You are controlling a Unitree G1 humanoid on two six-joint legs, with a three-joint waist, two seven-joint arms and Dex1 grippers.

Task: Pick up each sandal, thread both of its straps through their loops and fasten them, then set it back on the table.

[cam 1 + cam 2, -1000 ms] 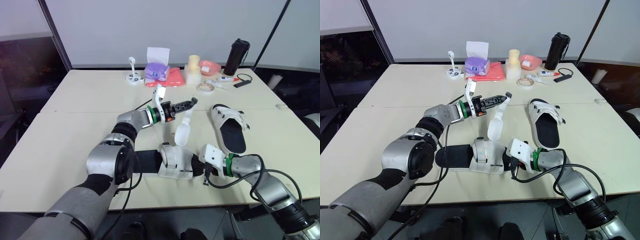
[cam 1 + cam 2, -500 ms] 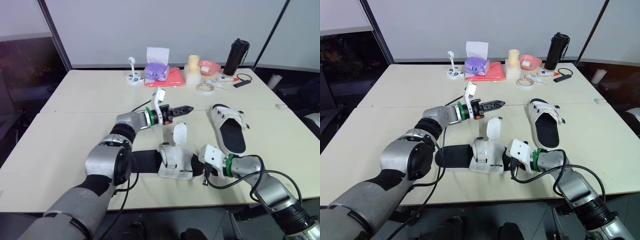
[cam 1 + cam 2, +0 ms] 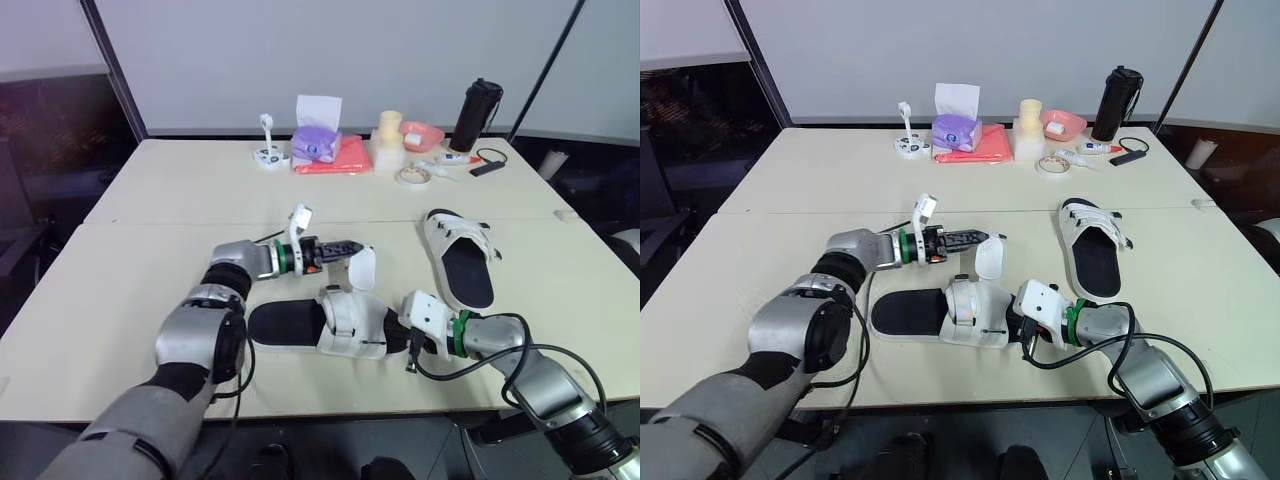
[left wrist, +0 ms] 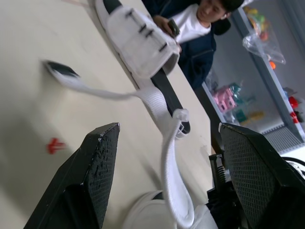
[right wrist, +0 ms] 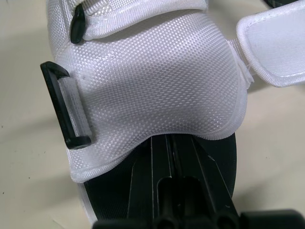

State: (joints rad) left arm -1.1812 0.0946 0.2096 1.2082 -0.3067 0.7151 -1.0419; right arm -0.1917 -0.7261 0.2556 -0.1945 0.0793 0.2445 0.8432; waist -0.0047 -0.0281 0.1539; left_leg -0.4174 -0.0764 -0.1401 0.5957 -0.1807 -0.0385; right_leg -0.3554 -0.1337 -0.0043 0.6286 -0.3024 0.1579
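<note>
Lower centre, the near sandal (image 3: 300, 325) lies on the beige table (image 3: 150, 210). Its loose strap (image 3: 362, 268) rises between the left gripper's (image 3: 348, 247) spread fingers. The right gripper (image 3: 403, 340) meets its toe, state unclear. A white wall (image 3: 350, 60) stands behind.

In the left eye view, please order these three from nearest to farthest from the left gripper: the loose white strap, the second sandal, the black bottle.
1. Loose white strap: right at the left gripper, standing up from the near sandal.
2. Second sandal: lying further to the right.
3. Black bottle: far back on the right.
</note>
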